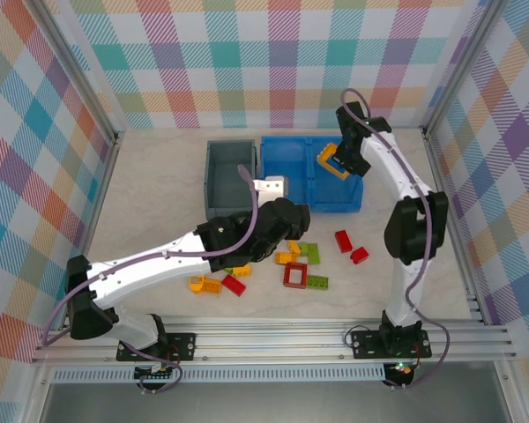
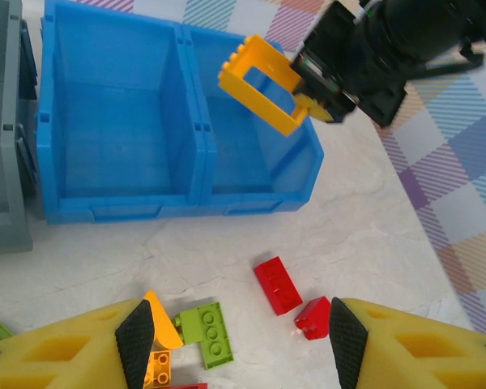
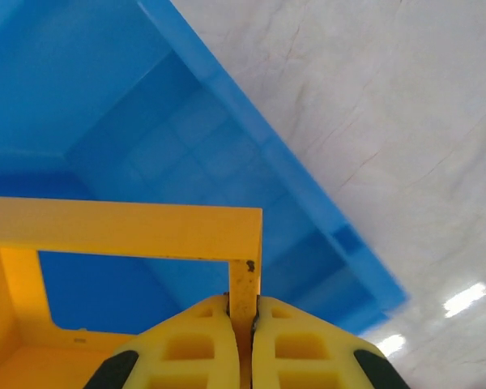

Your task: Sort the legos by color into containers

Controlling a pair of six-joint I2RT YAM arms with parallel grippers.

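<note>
Left wrist, yellow rect frame lego (image 2: pixel 256 104), studded edge

a pale marbled bench (image 1: pixel 159 189) fills the middle of the top view, closed in at the back, left and right by plaid walls (image 1: pixel 247 53) in teal, pink, orange, purple and white. slim metal posts (image 1: pixel 78 75) slant down the upper corners, and ribbed aluminium rails (image 1: pixel 282 339) cross the lower edge. bright glare spots (image 3: pixel 462 300) lie on the bench at the lower right of the right wrist view.
</note>
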